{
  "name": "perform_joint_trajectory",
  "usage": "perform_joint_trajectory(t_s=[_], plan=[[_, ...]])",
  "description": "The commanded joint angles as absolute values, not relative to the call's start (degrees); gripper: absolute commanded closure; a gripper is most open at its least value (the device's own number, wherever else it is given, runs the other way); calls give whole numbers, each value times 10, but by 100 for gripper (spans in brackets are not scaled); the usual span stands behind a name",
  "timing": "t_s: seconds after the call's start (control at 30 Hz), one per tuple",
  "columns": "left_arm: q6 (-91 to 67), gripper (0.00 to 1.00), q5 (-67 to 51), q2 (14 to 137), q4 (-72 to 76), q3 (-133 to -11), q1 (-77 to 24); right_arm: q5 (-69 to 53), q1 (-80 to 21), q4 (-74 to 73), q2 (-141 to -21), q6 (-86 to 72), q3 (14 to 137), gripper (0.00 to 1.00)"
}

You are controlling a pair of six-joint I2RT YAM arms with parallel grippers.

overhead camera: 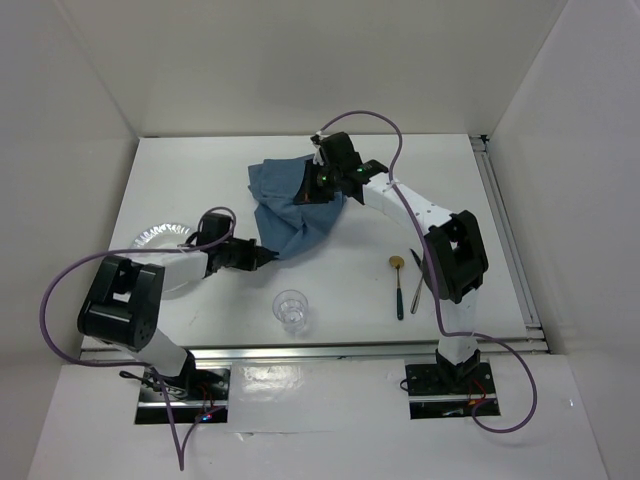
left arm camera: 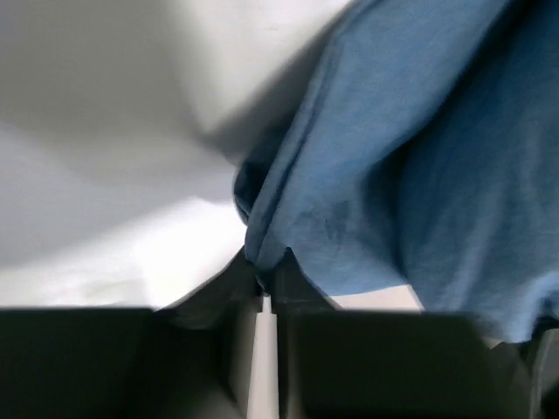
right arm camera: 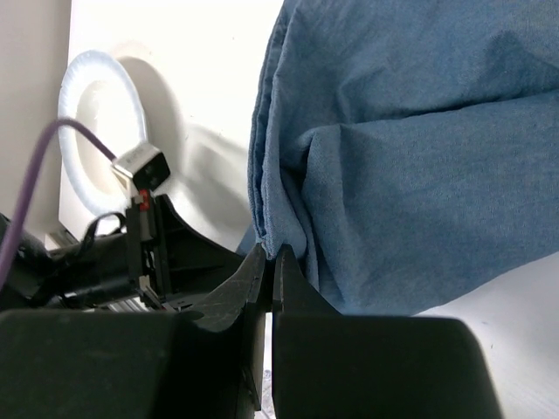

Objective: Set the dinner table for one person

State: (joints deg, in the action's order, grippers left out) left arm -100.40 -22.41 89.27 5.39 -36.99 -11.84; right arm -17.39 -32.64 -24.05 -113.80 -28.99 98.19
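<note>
A blue cloth placemat (overhead camera: pixel 285 205) hangs crumpled over the white dinner table (overhead camera: pixel 200 160), lifted at two corners. My left gripper (overhead camera: pixel 268 256) is shut on its near corner; the pinched cloth (left arm camera: pixel 384 175) rises from the fingertips in the left wrist view. My right gripper (overhead camera: pixel 322 180) is shut on the far edge of the cloth (right arm camera: pixel 419 148), held above the table's back middle. A paper plate (overhead camera: pixel 160 240) lies at the left, partly under my left arm, and also shows in the right wrist view (right arm camera: pixel 100 131).
A clear glass (overhead camera: pixel 291 310) stands near the front middle. A gold spoon (overhead camera: pixel 397 282) and a dark knife (overhead camera: pixel 417 285) lie at the front right beside my right arm. A metal rail (overhead camera: pixel 320 350) runs along the near edge.
</note>
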Motion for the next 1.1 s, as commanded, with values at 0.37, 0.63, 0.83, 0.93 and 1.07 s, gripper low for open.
perform_joint_trajectory(t_s=[0.37,0.63,0.83,0.93,1.07], plan=[[-682,100,-223,1054,-242,-935,-11,-244,-137,-232,-1136,-314,1194,100],[-587,100,-241,1046,-273,-1043,-6,-266,-43,-121,-942,-329,888,100],[-521,100,-264,939,-231,-840,-6,-266,-48,-92,-793,-341,645,100],[-499,100,-264,897,-231,-750,-6,-252,-48,-107,-753,-341,572,100],[-457,100,-257,891,-274,-737,-6,-231,-48,-143,-719,-330,550,100]])
